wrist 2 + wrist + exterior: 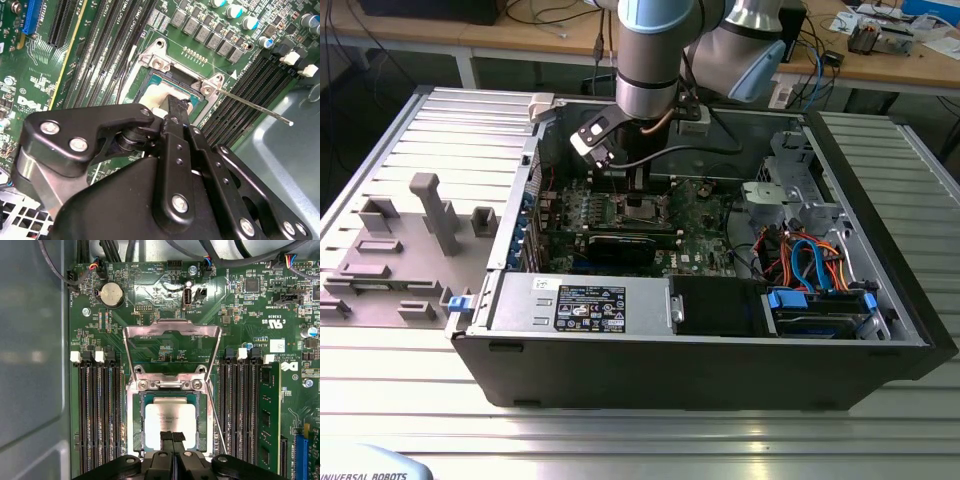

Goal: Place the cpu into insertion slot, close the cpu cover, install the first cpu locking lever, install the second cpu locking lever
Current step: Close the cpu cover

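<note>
In the first wrist view the cpu [170, 417] lies flat, silver top up, inside the insertion slot [133, 426] on the green board. The cpu cover [150, 329] is swung back open beyond the slot, its square opening showing the board behind. My gripper [173, 436] is shut, with its fingertips [167, 438] together over the chip's near edge and nothing between them. In the second wrist view the gripper [176, 106] points down onto the slot [158, 63]. One thin locking lever [250, 102] stands free beside the slot. In the exterior view the gripper [642, 202] hangs inside the computer case.
Black memory slots [97, 410] flank the socket on both sides, one of them holding a green module [267, 410]. Cables [800, 255] and a drive bay fill the case on the exterior view's right. The power supply [580, 300] lies along the near wall. Grey fixtures [430, 215] stand outside the case.
</note>
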`<state>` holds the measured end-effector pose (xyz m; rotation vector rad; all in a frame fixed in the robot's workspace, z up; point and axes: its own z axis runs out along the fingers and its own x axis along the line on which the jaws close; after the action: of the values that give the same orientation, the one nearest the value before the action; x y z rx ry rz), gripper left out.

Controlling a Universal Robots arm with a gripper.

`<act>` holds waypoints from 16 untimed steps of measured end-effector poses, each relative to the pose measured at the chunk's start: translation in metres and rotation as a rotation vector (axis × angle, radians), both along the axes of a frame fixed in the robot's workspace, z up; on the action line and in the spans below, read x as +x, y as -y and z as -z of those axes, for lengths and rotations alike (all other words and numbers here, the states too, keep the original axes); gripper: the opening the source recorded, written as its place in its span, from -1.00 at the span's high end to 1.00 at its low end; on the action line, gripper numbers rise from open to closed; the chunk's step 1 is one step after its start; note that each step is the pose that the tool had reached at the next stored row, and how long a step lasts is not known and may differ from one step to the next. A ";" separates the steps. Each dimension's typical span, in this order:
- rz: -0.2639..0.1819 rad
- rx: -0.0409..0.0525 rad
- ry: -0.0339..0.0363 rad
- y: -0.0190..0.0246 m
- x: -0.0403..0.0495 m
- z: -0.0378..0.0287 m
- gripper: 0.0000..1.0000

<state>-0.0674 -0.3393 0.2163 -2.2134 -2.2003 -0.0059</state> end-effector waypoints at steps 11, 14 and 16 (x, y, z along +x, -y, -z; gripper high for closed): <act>0.000 -0.0001 0.0000 0.0000 0.0000 -0.0036 0.79; 0.000 0.0000 0.0001 0.0000 0.0000 -0.0045 0.79; 0.000 -0.0002 0.0001 0.0000 0.0000 -0.0050 0.79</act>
<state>-0.0674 -0.3393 0.2212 -2.2135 -2.2005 -0.0057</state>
